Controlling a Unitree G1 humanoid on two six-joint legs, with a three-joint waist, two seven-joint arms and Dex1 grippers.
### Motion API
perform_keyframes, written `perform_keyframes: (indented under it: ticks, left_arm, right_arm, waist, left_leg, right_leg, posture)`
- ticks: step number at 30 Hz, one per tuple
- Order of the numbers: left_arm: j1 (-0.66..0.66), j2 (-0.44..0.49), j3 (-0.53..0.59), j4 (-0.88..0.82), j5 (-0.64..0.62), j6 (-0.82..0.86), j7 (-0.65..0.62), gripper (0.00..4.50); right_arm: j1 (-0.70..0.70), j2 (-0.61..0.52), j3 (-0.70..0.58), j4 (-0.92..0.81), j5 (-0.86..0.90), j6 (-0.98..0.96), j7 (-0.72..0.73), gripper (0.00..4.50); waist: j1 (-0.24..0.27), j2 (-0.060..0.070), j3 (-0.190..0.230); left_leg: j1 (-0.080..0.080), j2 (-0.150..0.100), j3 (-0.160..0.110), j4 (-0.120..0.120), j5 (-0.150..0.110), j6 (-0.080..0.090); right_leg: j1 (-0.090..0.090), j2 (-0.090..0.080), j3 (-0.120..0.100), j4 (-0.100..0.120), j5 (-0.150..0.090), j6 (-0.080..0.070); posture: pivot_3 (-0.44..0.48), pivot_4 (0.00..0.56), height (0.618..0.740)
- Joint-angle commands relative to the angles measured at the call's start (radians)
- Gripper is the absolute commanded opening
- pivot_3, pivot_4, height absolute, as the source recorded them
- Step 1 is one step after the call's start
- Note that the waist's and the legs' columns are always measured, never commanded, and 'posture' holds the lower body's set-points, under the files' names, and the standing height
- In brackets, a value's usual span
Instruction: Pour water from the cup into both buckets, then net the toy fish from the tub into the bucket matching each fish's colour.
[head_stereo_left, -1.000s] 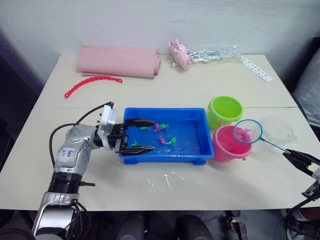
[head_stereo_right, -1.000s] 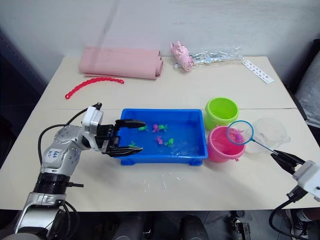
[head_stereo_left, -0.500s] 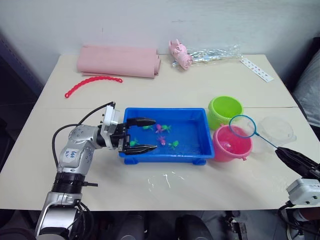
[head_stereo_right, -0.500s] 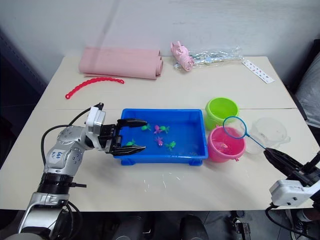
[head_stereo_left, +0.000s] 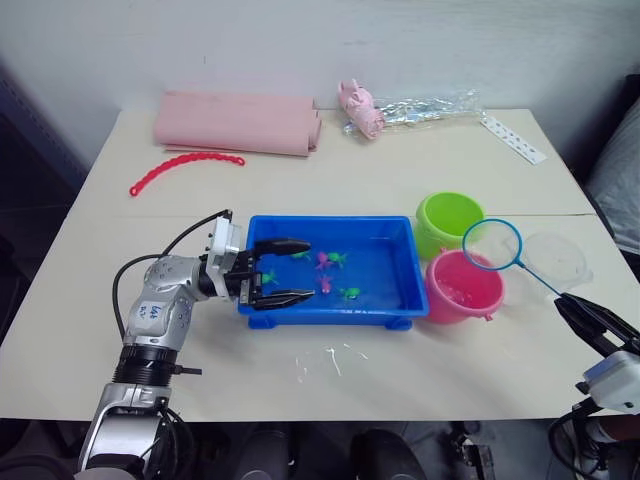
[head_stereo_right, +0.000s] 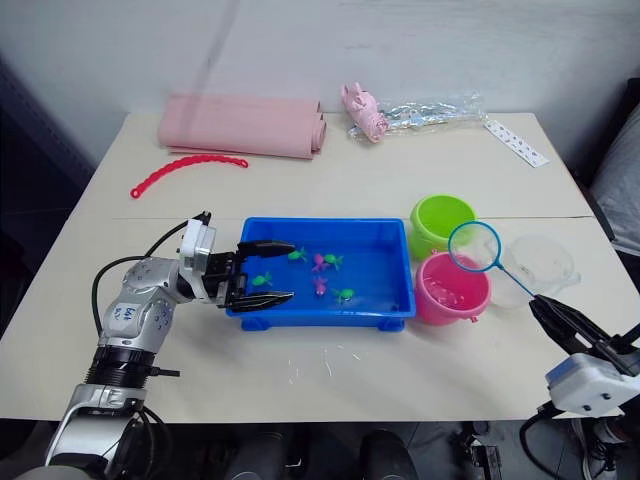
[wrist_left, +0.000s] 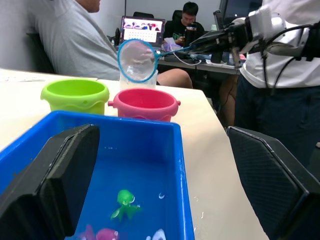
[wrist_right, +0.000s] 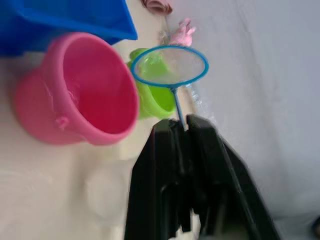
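Observation:
The blue tub (head_stereo_left: 330, 220) sits mid-table with several tiny green and pink toy fish (head_stereo_left: 324, 284) in shallow water. My left gripper (head_stereo_left: 311, 268) is open over the tub's left end, with nothing between its fingers. To the right of the tub stand the lime green bucket (head_stereo_left: 450, 222) and, nearer, the pink bucket (head_stereo_left: 463, 287). My right gripper (head_stereo_left: 572, 304) is shut on the handle of a small blue-hooped net (head_stereo_left: 492, 246). The empty net hangs over the pink bucket's far right edge. The clear cup (head_stereo_left: 556, 262) stands just right of the buckets.
A rolled pink cloth (head_stereo_left: 238, 122), a red bead chain (head_stereo_left: 185, 160), a pale pink pig toy (head_stereo_left: 360, 108), a clear plastic bag (head_stereo_left: 430, 106) and a white strip (head_stereo_left: 513, 138) lie along the far side. Water drops (head_stereo_left: 330, 358) spot the table before the tub. People (wrist_left: 75, 35) are beyond the table's right end.
A second ago the net held a pink fish over the pink bucket. The net is now empty and slightly higher. My left gripper stays at the tub's left end.

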Motion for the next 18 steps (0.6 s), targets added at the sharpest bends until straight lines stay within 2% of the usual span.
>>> perform_keyframes:
  ticks: [1,5,7,11,13,16,18]
  left_arm:
    - [-0.035,0.025,0.038,0.017,-0.017,-0.012,-0.017,4.47]
    - [-0.038,0.056,0.076,0.026,-0.039,0.008,-0.017,4.47]
    - [-0.016,0.103,0.115,0.025,-0.044,0.016,-0.017,4.47]
    - [0.041,0.169,0.180,0.014,-0.048,0.028,0.008,4.47]
    - [0.069,0.188,0.198,0.003,-0.044,0.029,0.021,4.47]
    - [0.142,0.214,0.236,-0.052,-0.053,0.047,0.052,4.47]
    - [0.191,0.225,0.254,-0.096,-0.054,0.057,0.071,4.47]
  right_arm:
    - [-0.011,-0.031,-0.018,-0.071,0.213,0.141,0.033,0.00]
    - [-0.039,-0.075,-0.010,-0.157,0.444,0.347,0.080,0.00]
    - [-0.085,-0.141,0.027,-0.230,0.626,0.511,0.108,0.00]
    - [-0.207,-0.272,0.122,-0.288,0.796,0.762,0.132,0.00]
    - [-0.276,-0.317,0.174,-0.290,0.830,0.864,0.128,0.00]
    - [-0.436,-0.364,0.343,-0.270,0.769,0.968,0.155,0.00]
    - [-0.555,-0.356,0.463,-0.242,0.705,1.012,0.169,0.00]
  waist:
    - [0.001,0.000,0.000]
    - [0.000,0.001,0.000]
    - [-0.002,0.001,0.000]
    - [-0.022,0.001,0.000]
    - [-0.021,0.001,0.000]
    - [-0.014,0.000,0.000]
    - [-0.019,0.000,0.000]
  left_leg:
    - [0.000,0.000,0.000,0.000,0.000,0.000]
    - [0.000,0.000,-0.001,0.001,0.000,0.000]
    - [0.000,0.000,0.000,0.000,0.000,0.000]
    - [0.000,0.001,-0.001,0.000,0.000,0.000]
    - [0.000,0.001,-0.002,0.000,0.000,0.000]
    - [-0.001,0.000,-0.002,0.001,0.000,0.001]
    - [-0.002,0.000,-0.003,0.001,-0.001,0.001]
  right_leg:
    - [0.000,0.000,0.000,0.000,0.000,0.000]
    - [0.000,0.000,0.000,0.000,0.000,0.000]
    - [0.000,0.000,0.000,0.000,0.000,0.000]
    - [0.000,0.000,-0.001,0.001,0.000,0.000]
    - [0.000,0.000,-0.001,0.000,0.000,0.000]
    - [0.000,-0.001,-0.002,0.000,0.000,0.000]
    - [0.000,-0.001,-0.003,-0.001,0.000,0.000]
  posture:
    - [0.000,0.150,0.740]
    - [0.000,0.150,0.740]
    - [0.000,0.150,0.740]
    - [0.000,0.150,0.740]
    - [0.000,0.150,0.740]
    - [0.000,0.150,0.740]
    - [0.000,0.150,0.740]
